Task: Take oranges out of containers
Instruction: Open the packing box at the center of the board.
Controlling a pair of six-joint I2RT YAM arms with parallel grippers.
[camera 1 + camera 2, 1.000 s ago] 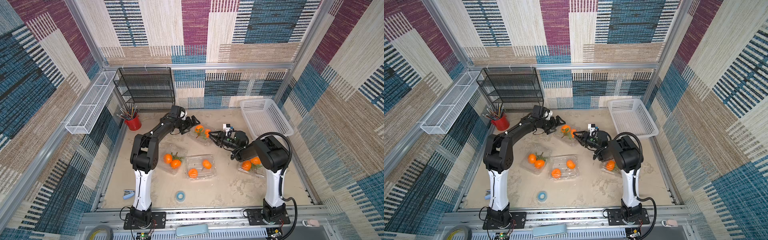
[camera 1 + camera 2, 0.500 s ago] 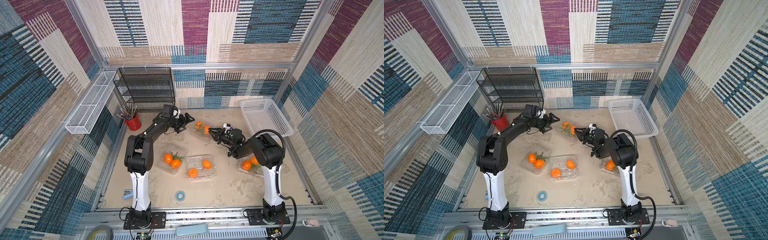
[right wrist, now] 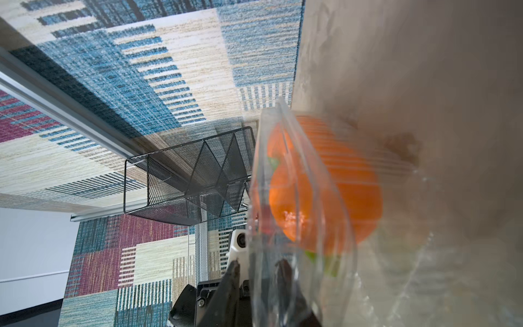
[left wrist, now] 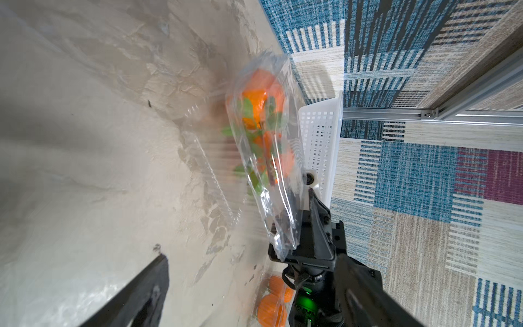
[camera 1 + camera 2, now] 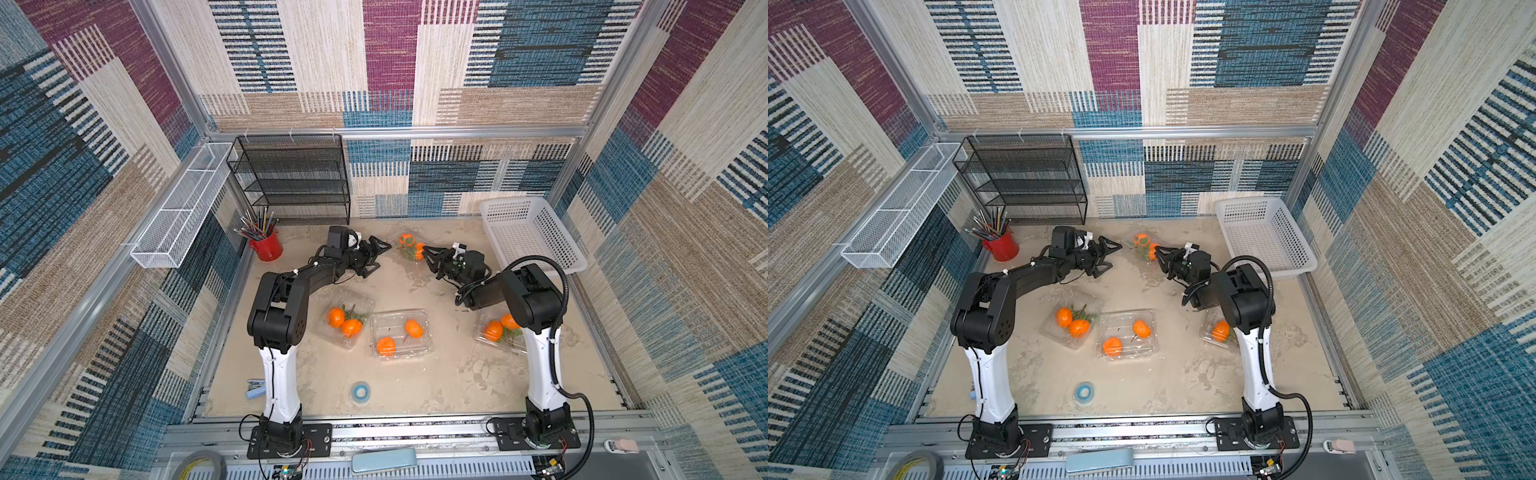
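Note:
At the back of the table a clear container (image 5: 411,254) holds two leafy oranges (image 5: 405,240). My right gripper (image 5: 428,252) is shut on the container's lid (image 4: 280,226) at one corner, and the whole container is tipped up with the lid. My left gripper (image 5: 380,257) stays open a short way left of the container, touching nothing. In the right wrist view an orange (image 3: 339,186) shows behind the clear lid (image 3: 260,198). Three more containers (image 5: 347,318) (image 5: 401,334) (image 5: 496,334) lie nearer the front, each with two oranges. The rightmost is partly hidden by my right arm.
A white perforated basket (image 5: 528,232) stands at the back right. A black mesh shelf (image 5: 291,178) and a red cup of pencils (image 5: 266,247) stand at the back left. A white wire trough (image 5: 183,208) hangs on the left wall. A blue tape roll (image 5: 360,390) and a stapler (image 5: 255,388) lie near the front.
The far container and its oranges have shifted a little toward the back wall along with my right gripper, whose jaws have tightened on the lid. My left gripper's jaws have narrowed slightly.

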